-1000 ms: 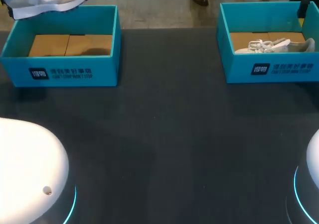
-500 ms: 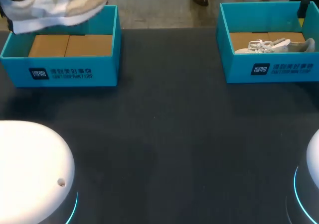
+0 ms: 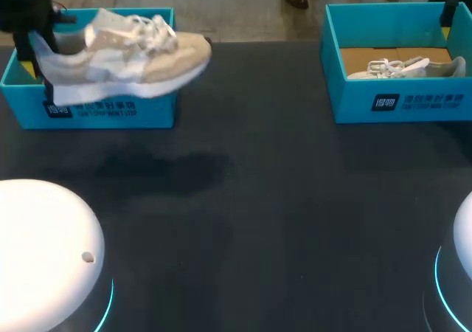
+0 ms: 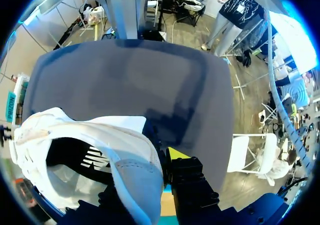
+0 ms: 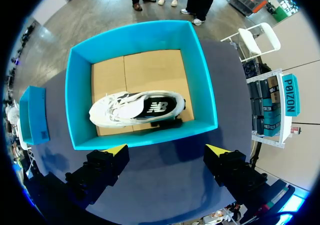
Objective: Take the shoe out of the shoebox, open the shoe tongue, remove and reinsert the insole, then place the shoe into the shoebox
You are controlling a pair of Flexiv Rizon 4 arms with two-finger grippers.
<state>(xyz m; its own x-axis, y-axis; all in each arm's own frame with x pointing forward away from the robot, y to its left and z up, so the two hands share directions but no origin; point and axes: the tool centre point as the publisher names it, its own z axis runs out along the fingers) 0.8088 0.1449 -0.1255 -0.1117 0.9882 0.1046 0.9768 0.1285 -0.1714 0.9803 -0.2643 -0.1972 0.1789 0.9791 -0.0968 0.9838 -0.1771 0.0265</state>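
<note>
1. Beige suede and white mesh: the shoe [image 3: 122, 55] hangs in the air, clear of the table [image 3: 258, 199], in front of the near wall of the left shoebox [image 3: 110, 111] and partly hiding it.
2. Left gripper [image 4: 165, 157]: it holds the shoe at the heel wall. One yellow tip shows just outside the heel. The other finger is hidden, probably inside the shoe's opening, so the fingers stand narrow with only that wall between them.
3. Right gripper [image 5: 165, 152]: fingers wide apart and holding nothing. It hangs above the near wall of the right shoebox [image 5: 142, 135], where a second shoe [image 5: 135, 107] lies on the cardboard floor.
4. Hazard, leverage: the hold is at one end only, so the whole length of the shoe overhangs the fingers. A quick swing or stop could make the toe droop or the soft heel wall slide out.
5. Hazard, set-down: if the toe sags, it would probably meet the table first and the shoe could roll onto its side. The tongue and insole would then be harder to reach.
6. Orientation: sole down, opening up. The long axis runs left to right, roughly along the table's near edge, with the heel at the left and the toe pointing right. Whether the toe is raised or merely farther away cannot be told.
</note>
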